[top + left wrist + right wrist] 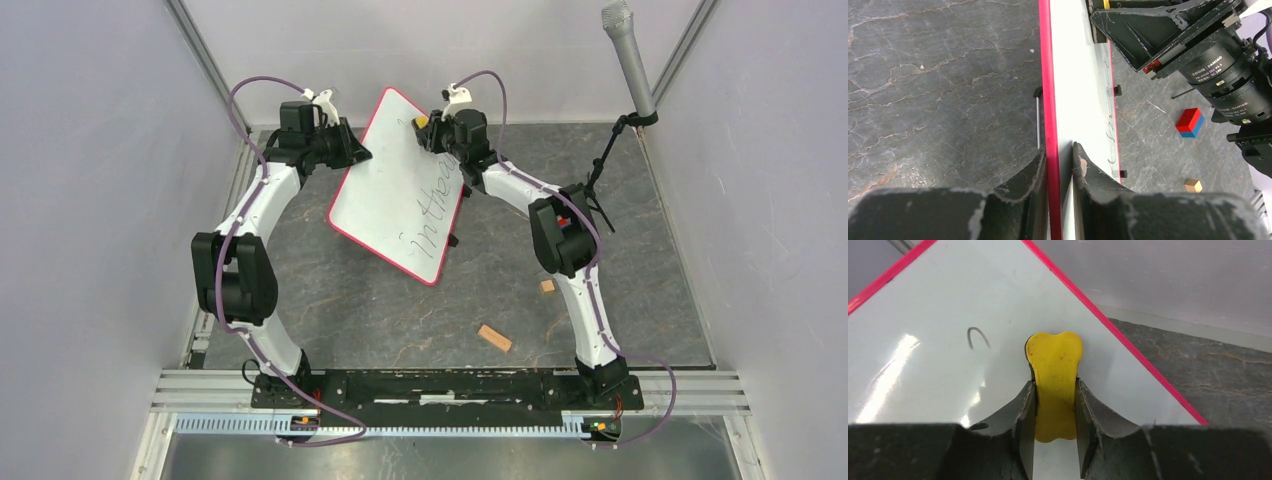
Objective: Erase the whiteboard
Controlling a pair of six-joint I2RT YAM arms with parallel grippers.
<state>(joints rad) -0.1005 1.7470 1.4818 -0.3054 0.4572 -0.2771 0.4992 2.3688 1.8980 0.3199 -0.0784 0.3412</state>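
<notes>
Well, from above the whiteboard (395,190) sits tilted between the two arms at the far middle of the bench (330,310), with black handwriting along its right side. The left wrist view shows the left pincer (1059,151) clamped on its red rim. Up close, the right wrist view shows the right pincer (1054,385) squeezing a yellow eraser (1054,357) against the board, beside one curved pen stroke (977,336).
</notes>
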